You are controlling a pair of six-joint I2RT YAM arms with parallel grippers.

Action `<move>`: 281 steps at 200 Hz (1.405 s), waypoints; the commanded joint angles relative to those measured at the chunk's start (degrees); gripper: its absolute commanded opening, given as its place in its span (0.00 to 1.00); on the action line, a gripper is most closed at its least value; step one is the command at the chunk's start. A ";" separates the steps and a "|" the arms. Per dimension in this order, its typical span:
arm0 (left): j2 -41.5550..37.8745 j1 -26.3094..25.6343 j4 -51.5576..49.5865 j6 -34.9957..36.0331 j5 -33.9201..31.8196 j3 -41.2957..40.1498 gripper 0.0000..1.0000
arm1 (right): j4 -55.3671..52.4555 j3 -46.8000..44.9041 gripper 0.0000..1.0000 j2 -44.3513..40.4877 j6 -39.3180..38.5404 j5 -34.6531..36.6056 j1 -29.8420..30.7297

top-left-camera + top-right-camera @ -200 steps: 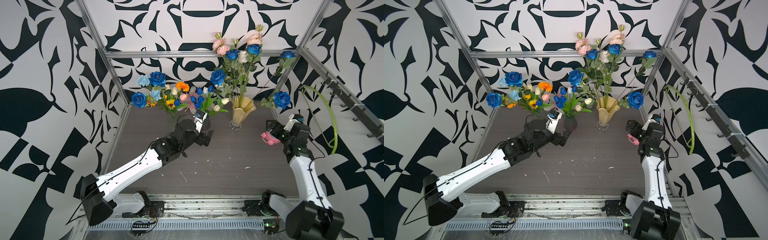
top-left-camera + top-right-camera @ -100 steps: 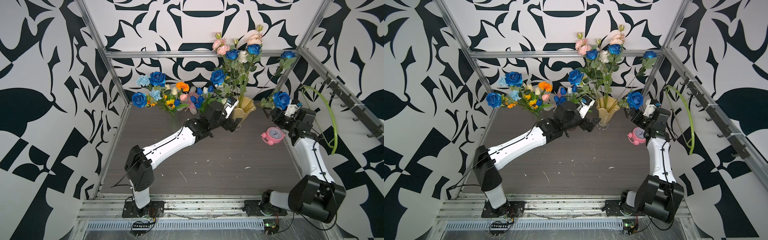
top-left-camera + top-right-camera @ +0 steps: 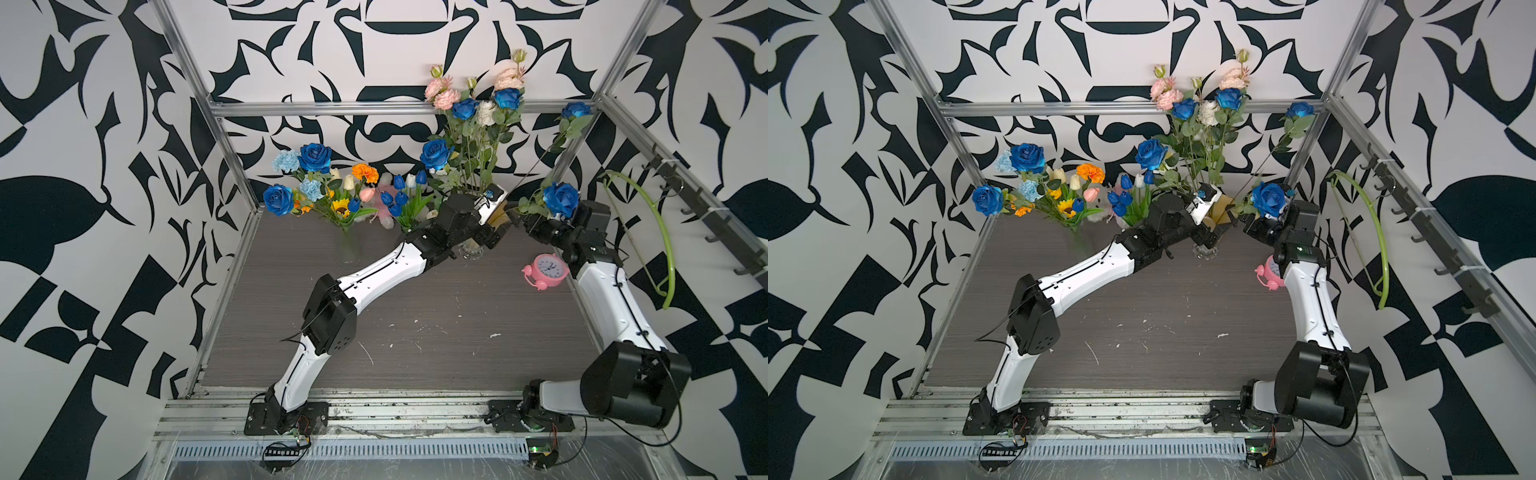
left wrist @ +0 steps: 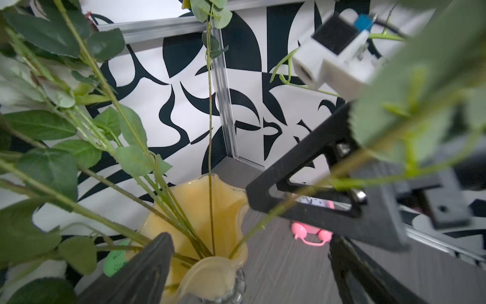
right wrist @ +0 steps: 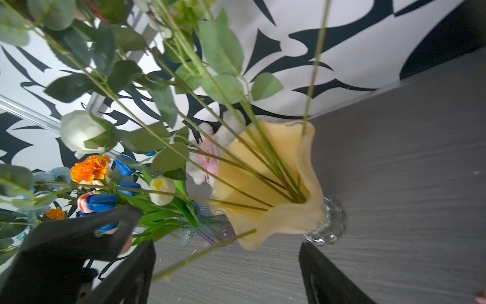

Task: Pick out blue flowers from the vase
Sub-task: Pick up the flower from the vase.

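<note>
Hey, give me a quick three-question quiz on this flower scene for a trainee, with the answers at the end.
1. True or false: the yellow vase holds blue roses.
2. What stands beside the right arm? A) pink alarm clock, B) red mug, C) book.
3. Fill in: the left gripper and right gripper both have ____ jaws.
Key: 1 true; 2 A; 3 open.

The left gripper [image 3: 485, 237] no longer sits by the blue tulips [image 3: 399, 197]. Its arm now stretches farther across, and the open jaws flank the yellow vase [image 3: 1222, 206]. The right gripper [image 3: 531, 222] is away from the pink clock [image 3: 547, 268], which is now uncovered in a top view. It is raised beside the stem under the leaning blue rose [image 3: 561, 198], close to the vase.
</note>
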 commanded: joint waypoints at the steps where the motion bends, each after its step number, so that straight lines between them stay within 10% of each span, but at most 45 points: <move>1: 3.11 -0.21 2.46 2.53 -1.02 4.77 0.96 | -1.29 2.19 0.85 -1.41 -2.59 2.71 0.54; 45: 5.60 -0.21 8.56 6.30 -2.32 5.32 0.86 | -4.84 4.12 0.85 -2.01 -6.18 2.47 0.58; 67: 6.87 -0.21 9.85 7.17 -2.07 6.55 0.58 | -4.82 5.11 0.85 -2.95 -6.00 4.43 0.58; 125: 9.86 -0.21 12.01 7.88 -0.08 10.34 0.54 | -3.28 6.53 0.85 -4.71 -3.69 11.01 0.49; 220: 8.54 -0.21 12.46 6.42 1.64 10.38 0.07 | -5.65 8.33 0.85 -4.62 -2.95 17.60 -0.24; 281: 2.21 -0.21 11.73 8.10 4.54 8.56 0.00 | -10.21 13.28 0.77 7.55 -1.19 9.31 -4.47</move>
